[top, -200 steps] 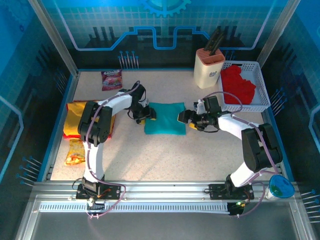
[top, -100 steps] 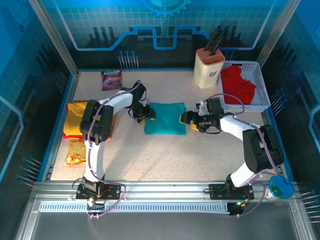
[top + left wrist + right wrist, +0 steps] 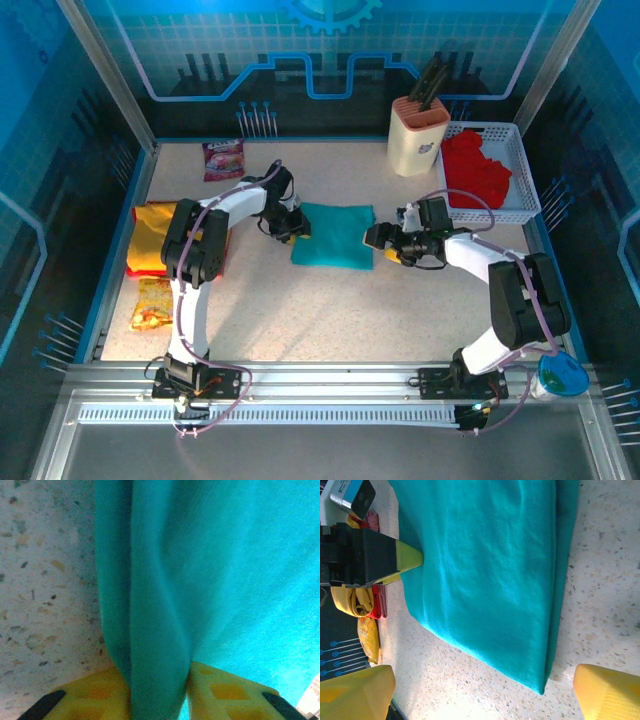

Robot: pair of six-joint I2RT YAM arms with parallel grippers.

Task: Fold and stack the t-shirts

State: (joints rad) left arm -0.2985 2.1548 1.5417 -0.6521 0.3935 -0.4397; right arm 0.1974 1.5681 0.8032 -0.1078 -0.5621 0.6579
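A folded teal t-shirt (image 3: 335, 235) lies flat at the table's middle. My left gripper (image 3: 293, 230) is at its left edge, and in the left wrist view a raised fold of the teal t-shirt (image 3: 225, 580) is pinched between the yellow fingers (image 3: 105, 690). My right gripper (image 3: 378, 240) sits at the shirt's right edge, open wide, with the teal t-shirt (image 3: 485, 565) lying ahead of its spread fingers (image 3: 607, 692). The left gripper (image 3: 410, 557) shows on the cloth's far side. A yellow and red folded t-shirt pile (image 3: 155, 240) lies at the left. A red t-shirt (image 3: 475, 165) fills the white basket.
A white basket (image 3: 525, 205) stands at the back right beside a beige knife block (image 3: 418, 135). A pink snack packet (image 3: 222, 158) lies at the back left. An orange snack packet (image 3: 150, 305) lies near the left wall.
The left gripper's jaws have narrowed onto the teal shirt's left edge. The right gripper has slid slightly to the right, staying open.
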